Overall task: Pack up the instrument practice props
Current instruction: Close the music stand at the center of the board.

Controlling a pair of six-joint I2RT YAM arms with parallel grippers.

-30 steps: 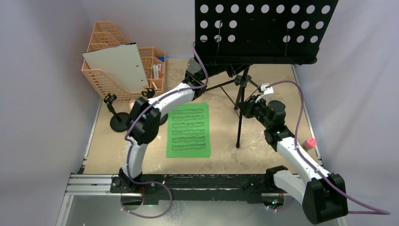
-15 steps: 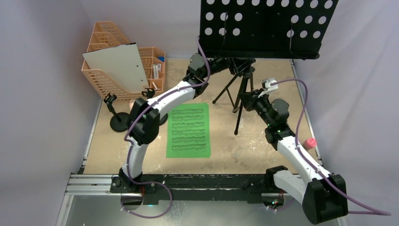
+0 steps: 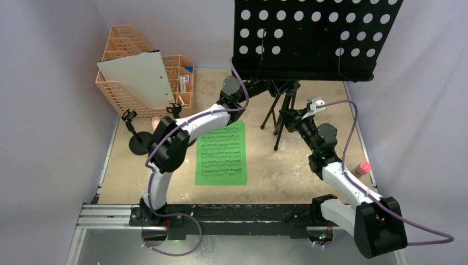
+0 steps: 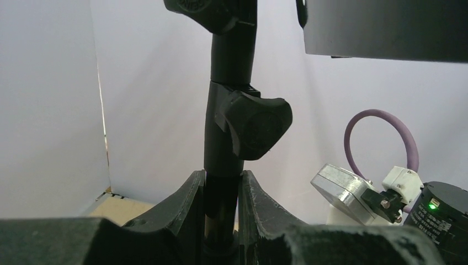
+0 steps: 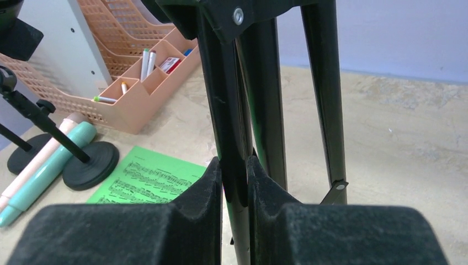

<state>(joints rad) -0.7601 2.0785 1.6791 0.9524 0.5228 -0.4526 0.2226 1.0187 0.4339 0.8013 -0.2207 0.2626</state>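
Top external view, left first: an orange mesh file organizer (image 3: 118, 91) is seen at the far-left corner, with a grey-white board (image 3: 135, 77) propped at its front. Whether the board sits in a slot cannot be told. From the right wrist view, pens (image 5: 146, 58) and a small red-and-white item are seen in its low front compartments.

Two black round-based holders (image 3: 138, 142) stand just in front of it. A pink toy microphone (image 5: 38, 160) and a mint toy microphone (image 5: 52, 165) lie touching each other beside the bases. One green sheet-music page (image 3: 221, 154) lies flat mid-table.

Centre: the left gripper (image 4: 222, 182) is clamped narrowly on the stand pole (image 4: 226, 105), just below the clamp knob (image 4: 256, 127). The black hole-punched music desk (image 3: 314, 38) is carried high at the back, roughly upright.

Right: the right gripper (image 5: 234, 165) is pinched shut on one of the tripod legs (image 5: 325, 83), which are only narrowly spread.

The step is judged to be collapsing the stand. The pole should be anchored by the left grip, since the desk looks top-heavy. The leg should be drawn in along its hinge, not twisted. The feet should be kept off the page.
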